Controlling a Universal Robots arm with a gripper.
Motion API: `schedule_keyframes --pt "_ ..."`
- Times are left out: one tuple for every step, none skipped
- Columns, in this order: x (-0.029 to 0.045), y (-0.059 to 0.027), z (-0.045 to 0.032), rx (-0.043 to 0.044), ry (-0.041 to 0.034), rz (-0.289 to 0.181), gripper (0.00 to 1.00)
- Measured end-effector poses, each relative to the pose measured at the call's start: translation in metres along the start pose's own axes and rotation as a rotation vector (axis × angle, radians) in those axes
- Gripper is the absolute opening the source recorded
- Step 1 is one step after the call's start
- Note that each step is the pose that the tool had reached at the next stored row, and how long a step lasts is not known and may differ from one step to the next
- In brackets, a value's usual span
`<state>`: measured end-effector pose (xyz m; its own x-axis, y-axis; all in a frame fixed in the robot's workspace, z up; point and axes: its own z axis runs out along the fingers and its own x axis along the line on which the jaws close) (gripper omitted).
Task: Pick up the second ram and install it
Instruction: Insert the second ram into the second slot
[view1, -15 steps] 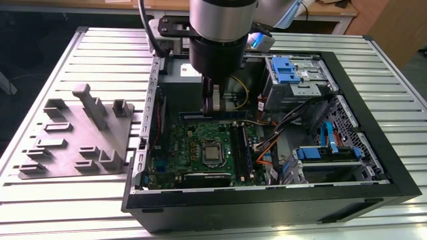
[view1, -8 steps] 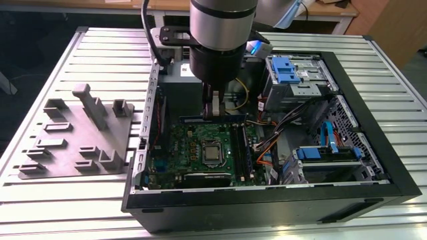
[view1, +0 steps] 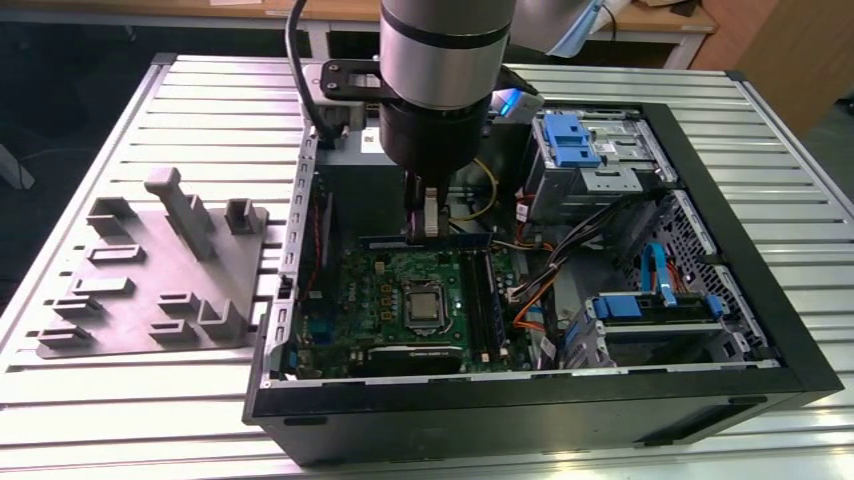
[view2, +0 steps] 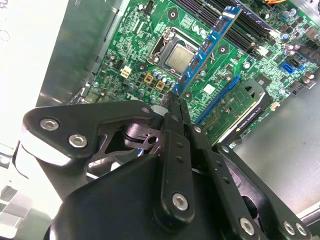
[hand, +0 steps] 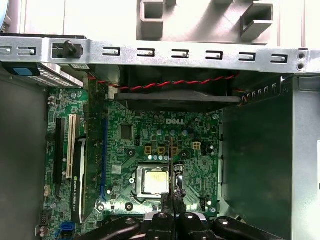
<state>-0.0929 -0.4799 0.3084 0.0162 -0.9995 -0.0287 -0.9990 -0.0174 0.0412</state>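
Observation:
The second ram (view2: 205, 47) is a narrow blue stick with small black chips, and my gripper (view2: 175, 100) is shut on the middle of it. It hangs above the green motherboard (view2: 125, 45), over the CPU socket (view2: 177, 57). In the exterior view the gripper (view1: 427, 230) reaches down into the open computer case (view1: 747, 300), holding the second ram (view1: 461, 240) level above the motherboard (view1: 394, 295). In the first wrist view the second ram (hand: 172, 160) appears edge-on beside the CPU socket (hand: 152, 181). Dark memory slots (view2: 250, 27) lie past the stick's far end.
A grey fixture plate (view1: 154, 270) with upright holders lies on the slatted table at the exterior view's left. Drive cages with blue clips (view1: 581, 145), loose cables (view1: 534, 290) and a rear fan (hand: 175, 92) crowd the case around the board.

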Motion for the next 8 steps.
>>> schedule_keyframes --pt "0.0 0.0 0.0 0.0 0.0 0.0 0.11" --pt "0.0 0.0 0.0001 0.0 0.0 0.0 0.11" --pt "0.0 0.0 0.0001 -0.0001 0.0 0.0 0.11" --pt "0.0 0.0 0.0001 -0.0001 0.0 0.0 0.11" --pt "0.0 0.0 0.0001 -0.0001 0.0 0.0 0.11" --pt "0.0 0.0 0.0001 -0.0001 0.0 0.0 0.11" --pt "0.0 0.0 0.0002 0.0 0.0 0.0 0.11" --pt "0.0 0.0 0.0002 -0.0001 0.0 0.0 0.11"
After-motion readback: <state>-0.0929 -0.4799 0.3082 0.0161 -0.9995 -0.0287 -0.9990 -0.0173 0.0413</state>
